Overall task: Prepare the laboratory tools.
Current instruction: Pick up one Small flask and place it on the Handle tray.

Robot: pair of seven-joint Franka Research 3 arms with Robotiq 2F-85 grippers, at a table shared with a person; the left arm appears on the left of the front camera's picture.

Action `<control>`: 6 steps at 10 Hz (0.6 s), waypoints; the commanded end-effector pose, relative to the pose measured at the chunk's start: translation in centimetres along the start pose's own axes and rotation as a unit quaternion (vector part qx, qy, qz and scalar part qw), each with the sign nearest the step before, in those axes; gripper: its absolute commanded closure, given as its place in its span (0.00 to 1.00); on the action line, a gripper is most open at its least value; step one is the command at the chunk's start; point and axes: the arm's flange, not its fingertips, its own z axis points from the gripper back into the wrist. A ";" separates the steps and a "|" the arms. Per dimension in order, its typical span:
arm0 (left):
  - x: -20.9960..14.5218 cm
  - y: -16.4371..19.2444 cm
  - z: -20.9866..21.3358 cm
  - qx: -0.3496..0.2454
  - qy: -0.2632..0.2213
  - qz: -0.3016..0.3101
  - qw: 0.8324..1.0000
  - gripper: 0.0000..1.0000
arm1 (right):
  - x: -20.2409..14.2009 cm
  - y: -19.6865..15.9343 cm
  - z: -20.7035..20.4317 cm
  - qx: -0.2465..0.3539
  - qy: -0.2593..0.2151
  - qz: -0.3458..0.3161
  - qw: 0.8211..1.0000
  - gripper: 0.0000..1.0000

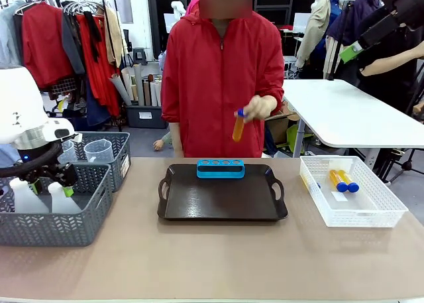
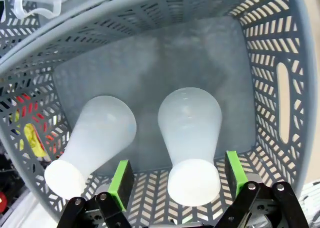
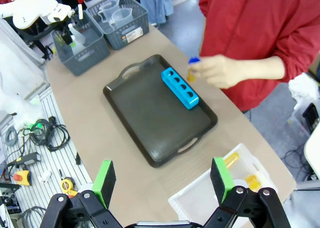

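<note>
In the front view the left arm (image 1: 26,117) bent down over the near grey basket (image 1: 53,227) at the tabletop's (image 1: 212,263) left end, where two white flasks (image 1: 63,198) stood upright. The far basket (image 1: 122,154) behind it held clear measuring beakers (image 1: 98,150). Across the tabletop the person's hand (image 1: 260,108) held an orange tube (image 1: 238,126) by its blue-capped end, upright above the blue rack (image 1: 220,168) on the far edge of the dark tray (image 1: 222,200), apparently lined up to drop into a hole. More tubes (image 1: 344,181) lay in the white mesh bin (image 1: 371,213) to the right. In the left wrist view the left claw (image 2: 177,180) was spread, its green pads (image 2: 121,183) standing either side of the nearer flask's neck with a gap on each side, so nothing was pinched yet. It was a stance suited to closing on the narrow neck rather than the wide body. In the right wrist view the right claw (image 3: 162,180) hung high at the tabletop's right end with its pads spread wide and empty, well clear of the tray and bin, probably parked there to leave the person room at the rack.
</note>
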 end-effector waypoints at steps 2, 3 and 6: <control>-0.2 -0.4 -0.2 0.031 -0.016 0.004 0.999 0.66 | 0.1 0.1 0.1 0.002 -0.004 0.002 1.000 0.00; -0.2 -0.5 -0.2 0.031 -0.016 0.003 0.999 0.86 | 0.1 0.1 0.1 0.002 -0.004 0.002 1.000 0.00; -0.4 -0.6 0.2 0.029 -0.014 -0.001 0.999 1.00 | 0.1 0.1 0.1 0.002 -0.004 0.002 1.000 0.00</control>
